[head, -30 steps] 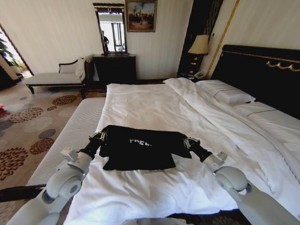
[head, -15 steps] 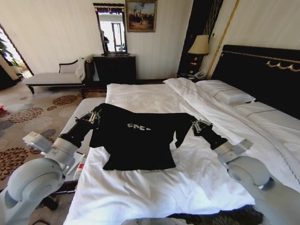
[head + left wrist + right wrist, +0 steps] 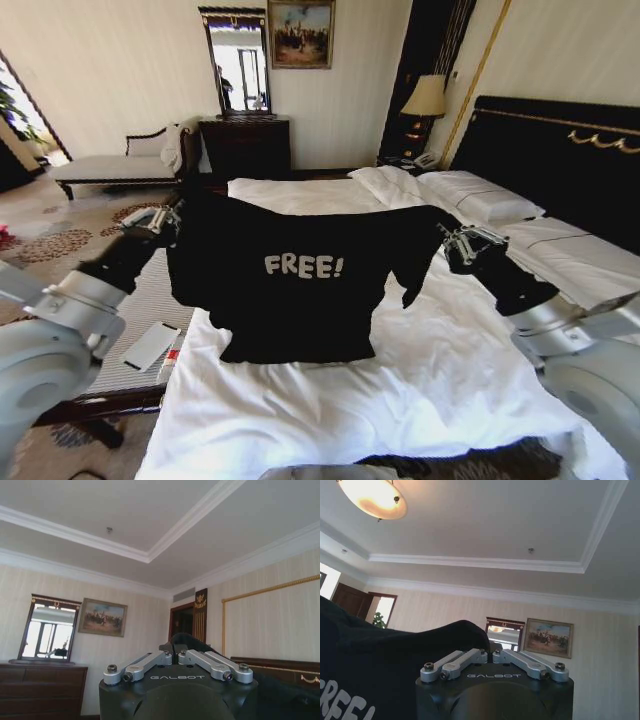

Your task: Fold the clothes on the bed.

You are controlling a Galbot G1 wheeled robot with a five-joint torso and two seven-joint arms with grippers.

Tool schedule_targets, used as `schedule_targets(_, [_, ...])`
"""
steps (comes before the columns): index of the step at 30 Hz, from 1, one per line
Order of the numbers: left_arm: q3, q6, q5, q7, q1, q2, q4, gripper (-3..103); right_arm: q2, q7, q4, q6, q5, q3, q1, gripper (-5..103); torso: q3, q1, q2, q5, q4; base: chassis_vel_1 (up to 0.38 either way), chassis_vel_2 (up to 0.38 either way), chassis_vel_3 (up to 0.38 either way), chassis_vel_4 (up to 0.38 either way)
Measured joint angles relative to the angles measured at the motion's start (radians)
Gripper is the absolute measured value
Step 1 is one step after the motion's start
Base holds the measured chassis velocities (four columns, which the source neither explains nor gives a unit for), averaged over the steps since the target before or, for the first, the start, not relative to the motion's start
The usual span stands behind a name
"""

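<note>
I have both grippers up above the bed (image 3: 330,400), holding the black T-shirt (image 3: 290,285) stretched between them. My left gripper (image 3: 165,222) is pinched closed on the shirt's shoulder on that side; in the left wrist view the left gripper (image 3: 172,652) has its linkage drawn together with a lump of dark cloth rising right between the tips. My right gripper (image 3: 452,243) is likewise clamped on the opposite shoulder, and in the right wrist view the right gripper (image 3: 491,650) has black fabric bunched at its tips, with the T-shirt (image 3: 375,660) draping away to one side and part of the white lettering visible.

From the two grips the shirt hangs down as a flat panel with the white "FREE!" print facing me, roughly midway between the grippers and below them. The sleeve beside my right gripper droops in a loose point. The hem lies below both grippers, resting on the white sheet. A small white card-like object (image 3: 152,346) lies on the striped bench beside the bed below my left gripper, apart from the shirt
</note>
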Motion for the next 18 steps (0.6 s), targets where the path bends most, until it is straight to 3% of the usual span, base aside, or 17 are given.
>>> schedule_targets(6, [-0.103,-0.012,-0.049,0.041,0.001,0.020,0.000,0,0.049,-0.001,-0.001,-0.003,0.085,0.162,-0.084,0,0.000,0.000,0.000,0.0002,-0.0001,0.000,0.000,0.000,0.000])
schedule_targets(8, [-0.110,-0.014,-0.055,0.046,0.002,0.020,0.000,0,0.052,-0.005,-0.001,-0.001,0.089,0.169,-0.088,0,0.000,0.000,0.000,0.0002,-0.0001,0.000,0.000,0.000,0.000])
schedule_targets(10, [-0.140,-0.030,-0.091,0.077,0.002,0.026,0.001,0,0.078,-0.041,-0.001,0.017,0.101,0.217,-0.119,0,0.000,0.000,0.000,-0.0001,-0.0002,0.000,0.000,0.000,0.000])
schedule_targets(14, [-0.143,-0.090,-0.095,0.102,0.002,0.045,0.001,0,0.085,-0.051,-0.004,0.022,0.122,0.231,-0.118,0,0.000,0.000,0.000,0.0001,-0.0003,0.000,0.000,0.000,0.000])
schedule_targets(18, [-0.135,-0.078,-0.067,0.081,0.003,0.040,0.002,0,0.081,-0.052,-0.005,0.021,0.119,0.213,-0.091,0,0.000,0.000,0.000,0.0001,0.0001,0.000,0.000,0.000,0.000])
